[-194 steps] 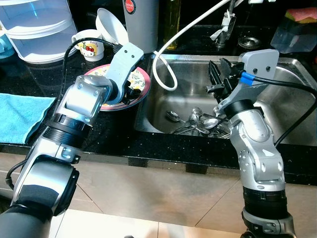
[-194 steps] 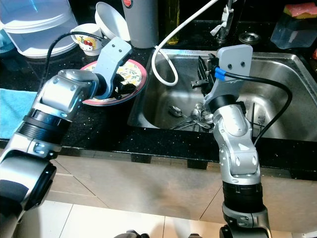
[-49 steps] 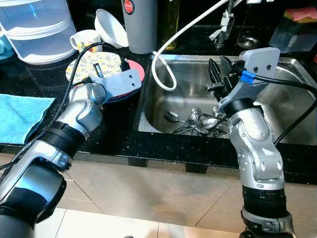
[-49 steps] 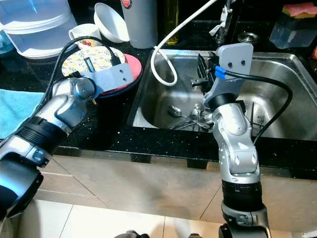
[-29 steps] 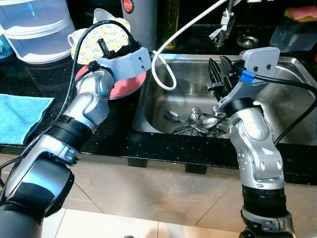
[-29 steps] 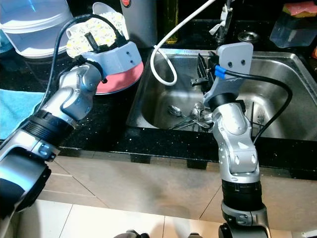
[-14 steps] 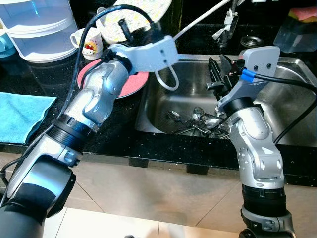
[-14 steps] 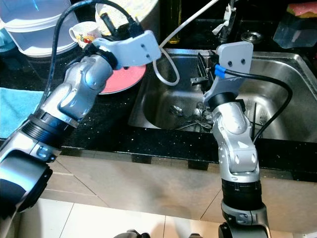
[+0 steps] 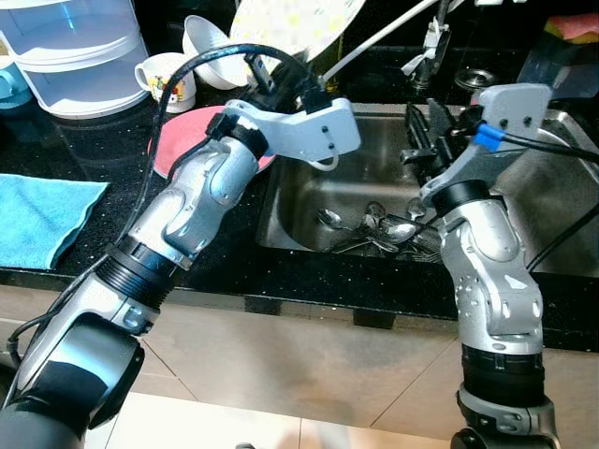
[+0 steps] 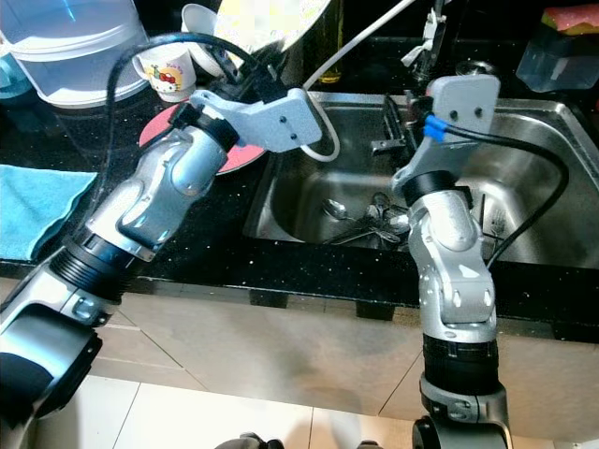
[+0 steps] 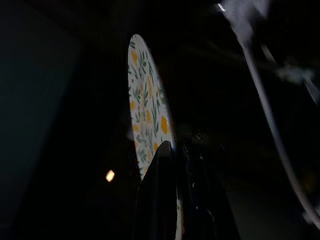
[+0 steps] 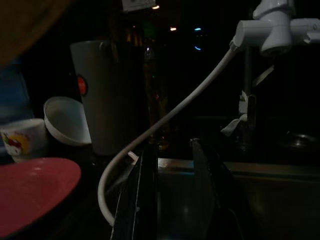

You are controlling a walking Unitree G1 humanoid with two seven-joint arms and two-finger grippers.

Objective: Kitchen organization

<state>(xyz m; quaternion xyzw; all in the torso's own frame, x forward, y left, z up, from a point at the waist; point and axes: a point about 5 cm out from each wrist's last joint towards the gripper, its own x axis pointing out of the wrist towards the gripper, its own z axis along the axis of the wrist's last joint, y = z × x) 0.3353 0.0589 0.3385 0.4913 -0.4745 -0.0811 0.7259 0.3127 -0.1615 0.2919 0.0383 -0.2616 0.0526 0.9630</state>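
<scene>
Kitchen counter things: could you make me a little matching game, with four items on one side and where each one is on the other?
Things:
1. yellow-flowered white plate
2. plain pink plate
3. heap of metal spoons
4. folded turquoise cloth

Places:
A. at the bottom of the steel sink
B. flat on the black counter beside the sink
C. held up in the air by the left gripper
D. on the counter at the robot's far left

Pairs: 1-C, 2-B, 3-A, 4-D
</scene>
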